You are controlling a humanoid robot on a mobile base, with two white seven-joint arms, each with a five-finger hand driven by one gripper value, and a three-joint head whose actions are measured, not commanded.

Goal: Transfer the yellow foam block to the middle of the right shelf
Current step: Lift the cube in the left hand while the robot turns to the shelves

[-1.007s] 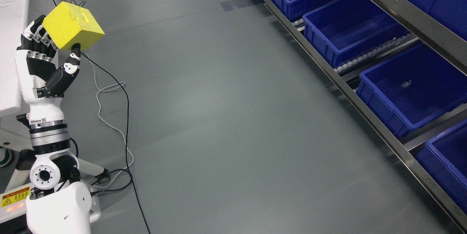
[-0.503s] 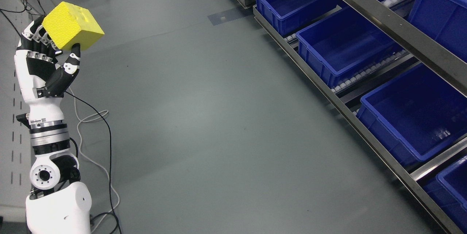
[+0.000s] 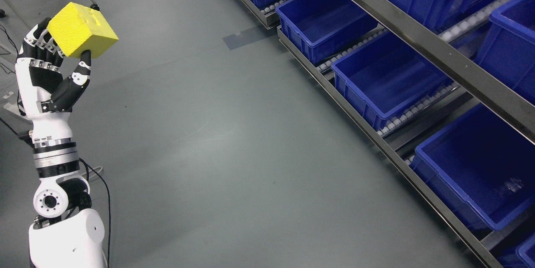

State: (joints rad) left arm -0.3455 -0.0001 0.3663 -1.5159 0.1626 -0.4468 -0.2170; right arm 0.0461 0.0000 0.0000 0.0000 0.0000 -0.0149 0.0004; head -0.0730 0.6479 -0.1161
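Looking down from the head camera, you saw your left hand [image 3: 46, 71] raised at the picture's left, its fingers [image 3: 39, 44] and thumb pinching the yellow foam block [image 3: 81, 29] from below and behind. The block sat tilted, one corner up, above the grey floor [image 3: 217, 134]. Well apart on the right ran the metal shelf rack [image 3: 418, 29], its roller tiers holding open blue bins [image 3: 388, 77]. A black cable [image 3: 106, 201] trailed near your arm's base. Your right hand was out of view.

No text, label, brand, number or sign can be read anywhere in view.
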